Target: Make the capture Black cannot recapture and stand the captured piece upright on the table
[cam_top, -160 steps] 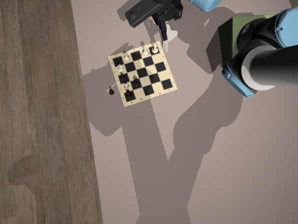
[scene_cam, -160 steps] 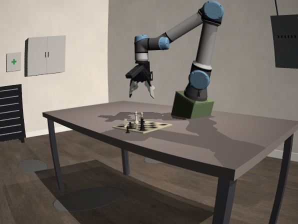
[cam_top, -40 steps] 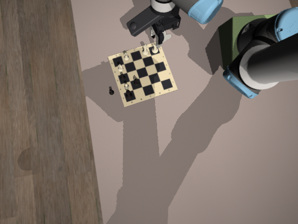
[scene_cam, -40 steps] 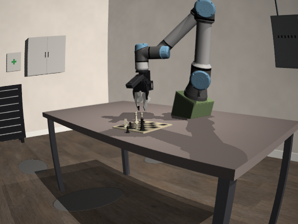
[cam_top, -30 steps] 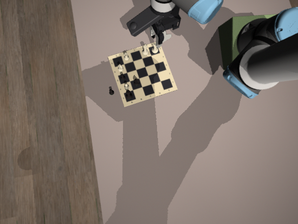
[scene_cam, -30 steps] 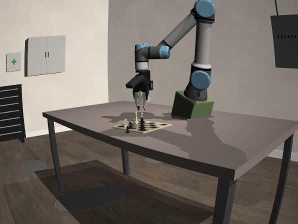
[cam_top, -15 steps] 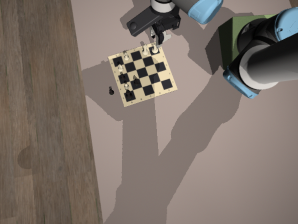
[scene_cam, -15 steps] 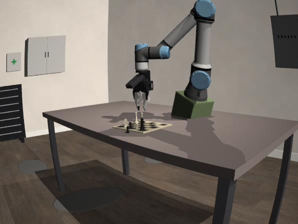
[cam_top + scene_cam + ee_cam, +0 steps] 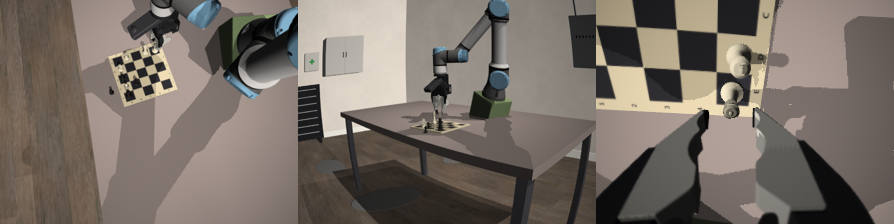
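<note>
Hovering near white chess piece (image 9: 155, 50) (image 9: 439, 114) (image 9: 731, 93) on E5, jaws part-open, nothing held. Probably light, rigid, bit slick; pinch mid-stem, mind D5 king-like piece (image 9: 145, 50) (image 9: 434, 117) (image 9: 738, 53).

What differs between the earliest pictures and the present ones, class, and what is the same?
The gripper has come down closer to the table, near the white piece on the corner square, and its fingers have drawn closer together. Nothing has been taken hold of or let go. The chessboard and the black piece beside it stayed put.
</note>
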Motion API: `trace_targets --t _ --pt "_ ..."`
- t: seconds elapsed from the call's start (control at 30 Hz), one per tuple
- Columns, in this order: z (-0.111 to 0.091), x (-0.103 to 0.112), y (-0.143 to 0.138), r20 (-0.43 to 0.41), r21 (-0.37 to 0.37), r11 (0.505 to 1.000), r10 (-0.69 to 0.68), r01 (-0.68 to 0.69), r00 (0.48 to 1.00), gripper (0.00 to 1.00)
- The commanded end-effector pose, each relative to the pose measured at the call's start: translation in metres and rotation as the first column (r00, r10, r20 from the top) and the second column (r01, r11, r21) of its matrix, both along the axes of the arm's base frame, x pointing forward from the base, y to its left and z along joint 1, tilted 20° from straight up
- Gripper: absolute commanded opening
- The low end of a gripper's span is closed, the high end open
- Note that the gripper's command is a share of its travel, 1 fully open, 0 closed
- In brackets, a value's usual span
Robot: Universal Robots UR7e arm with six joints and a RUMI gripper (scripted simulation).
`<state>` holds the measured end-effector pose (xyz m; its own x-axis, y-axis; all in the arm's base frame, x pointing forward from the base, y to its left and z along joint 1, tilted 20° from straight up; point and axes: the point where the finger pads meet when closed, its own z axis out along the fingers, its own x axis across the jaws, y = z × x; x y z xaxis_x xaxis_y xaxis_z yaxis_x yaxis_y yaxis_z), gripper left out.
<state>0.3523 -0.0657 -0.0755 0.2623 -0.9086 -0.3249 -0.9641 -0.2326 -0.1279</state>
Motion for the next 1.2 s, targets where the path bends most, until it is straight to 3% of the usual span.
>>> trace_targets --t 0.0,1.17 --pt "-0.0110 0.0011 0.0034 0.001 -0.001 1.000 0.000 0.000 1.000 0.25" --pt "-0.0165 0.0014 0.0054 0.001 -0.001 1.000 0.000 0.000 1.000 0.25"
